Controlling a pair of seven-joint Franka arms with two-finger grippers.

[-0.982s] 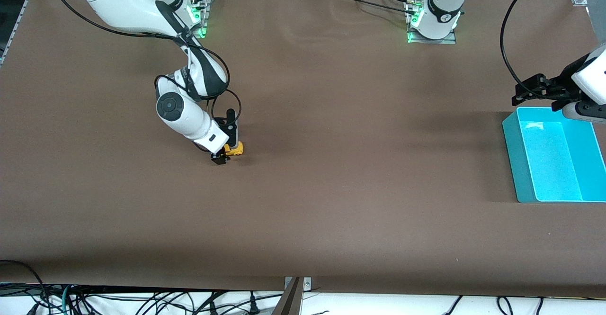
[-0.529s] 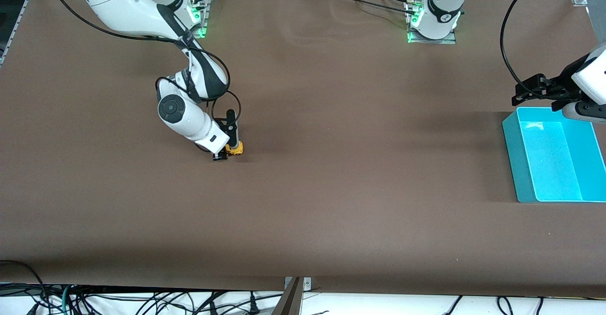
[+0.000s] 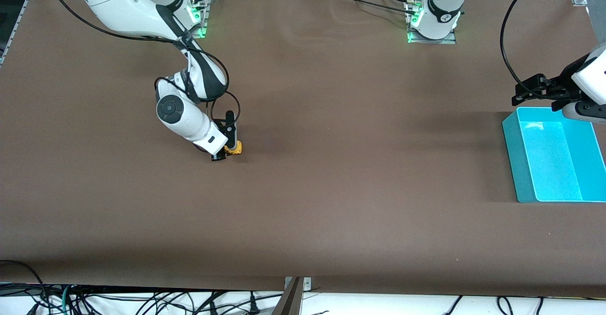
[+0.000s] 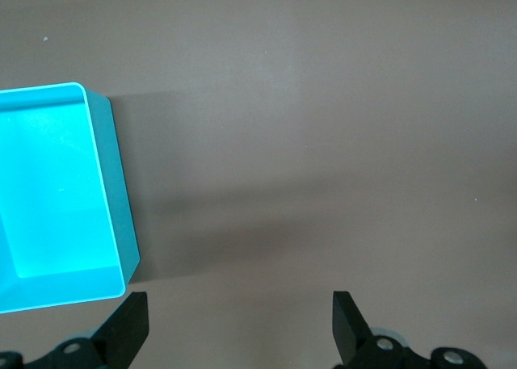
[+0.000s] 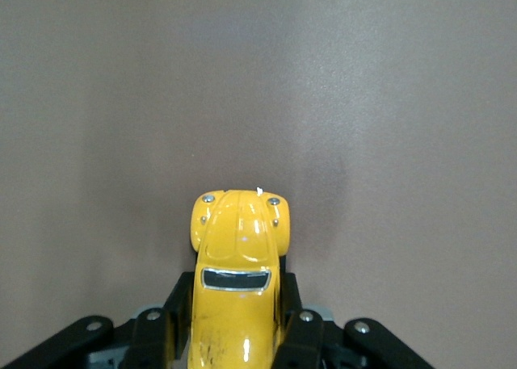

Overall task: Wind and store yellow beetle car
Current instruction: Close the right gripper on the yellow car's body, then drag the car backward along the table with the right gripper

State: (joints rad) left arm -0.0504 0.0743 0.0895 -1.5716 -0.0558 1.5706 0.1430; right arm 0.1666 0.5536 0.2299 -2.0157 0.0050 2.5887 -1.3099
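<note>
Yellow beetle car (image 3: 233, 148) pinched by right gripper (image 3: 226, 153), nudged slightly back | left gripper (image 4: 239, 329) spread, waiting unmoved

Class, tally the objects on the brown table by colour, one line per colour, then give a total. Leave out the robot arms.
Yellow: 1, the toy car, held in the right gripper.
Turquoise: 1, the bin, below the open left gripper.
Total: 2
</note>
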